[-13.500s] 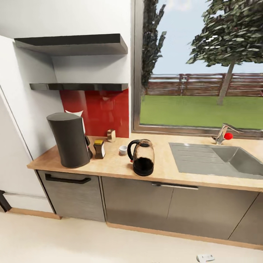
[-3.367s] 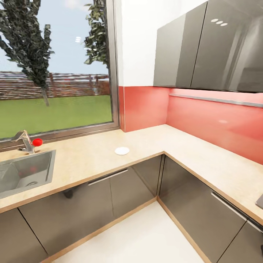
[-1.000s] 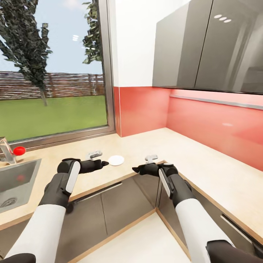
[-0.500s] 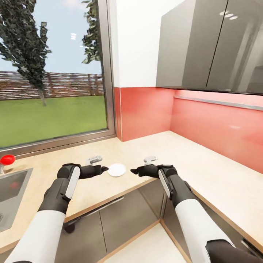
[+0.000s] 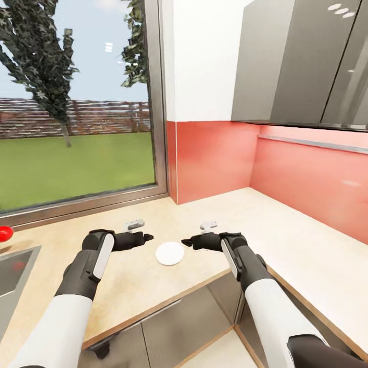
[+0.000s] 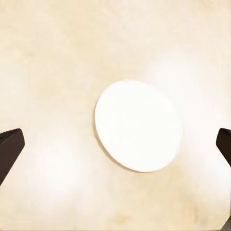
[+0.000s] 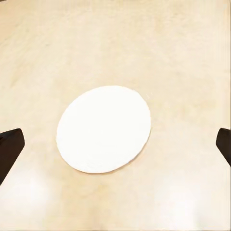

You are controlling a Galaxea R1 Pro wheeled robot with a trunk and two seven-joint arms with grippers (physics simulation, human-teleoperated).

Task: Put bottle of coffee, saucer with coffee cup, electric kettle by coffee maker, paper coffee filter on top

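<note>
Between both open hands, the saucer (image 5: 170,253) lies near the countertop (image 5: 286,240) edge.

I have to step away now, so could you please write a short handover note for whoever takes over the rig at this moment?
Left pincer: open, empty, hovering just left of the saucer.
Right pincer: open, empty, just right of the saucer.
The saucer lies flat on the kitchen countertop near the corner, bare, touched by neither pincer.
Done: arms positioned either side of the saucer.
Left: grasp the saucer and carry it to the coffee maker, then set the cup on it. The state of the other items cannot be judged from here.
</note>
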